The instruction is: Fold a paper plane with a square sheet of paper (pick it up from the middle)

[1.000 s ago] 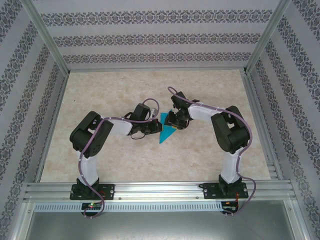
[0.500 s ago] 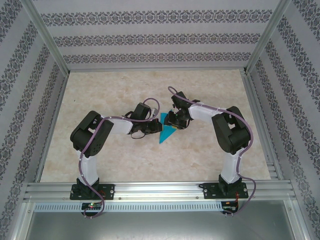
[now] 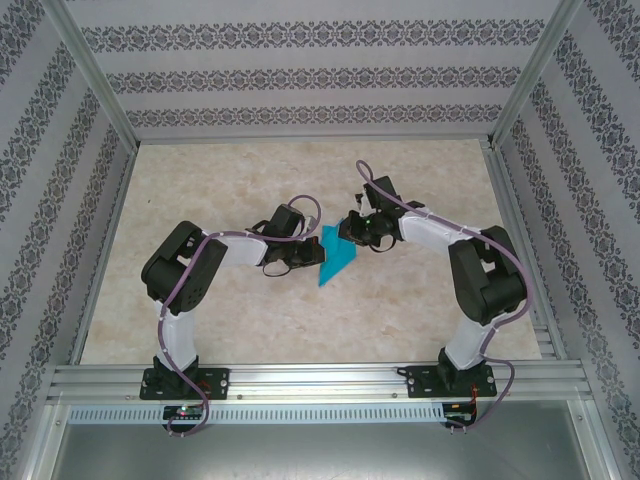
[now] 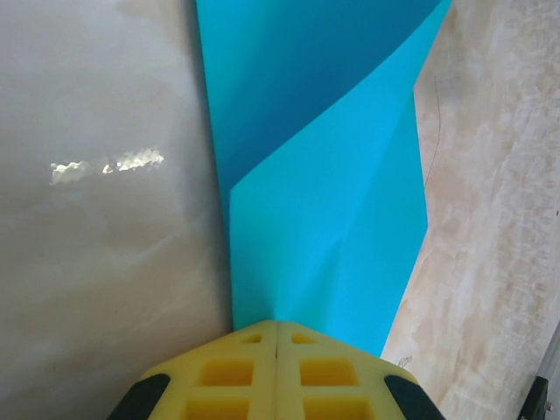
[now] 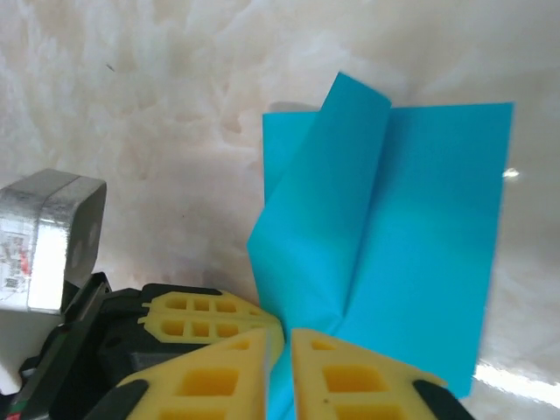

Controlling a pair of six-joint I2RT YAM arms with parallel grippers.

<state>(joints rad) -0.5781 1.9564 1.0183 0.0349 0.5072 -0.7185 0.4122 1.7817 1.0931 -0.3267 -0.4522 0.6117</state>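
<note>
Your left gripper (image 4: 276,325) has its jaws clenched on the sheet (image 4: 332,219), likely anchoring the crease. Right gripper (image 5: 286,337) jaws are closing empty above the sheet, and the sheet fans out ahead of both jaws over the tabletop (image 4: 96,262).

Right pincer (image 5: 280,339) empty over creased teal paper (image 5: 420,227) edge, above marble tabletop (image 5: 131,87)
</note>
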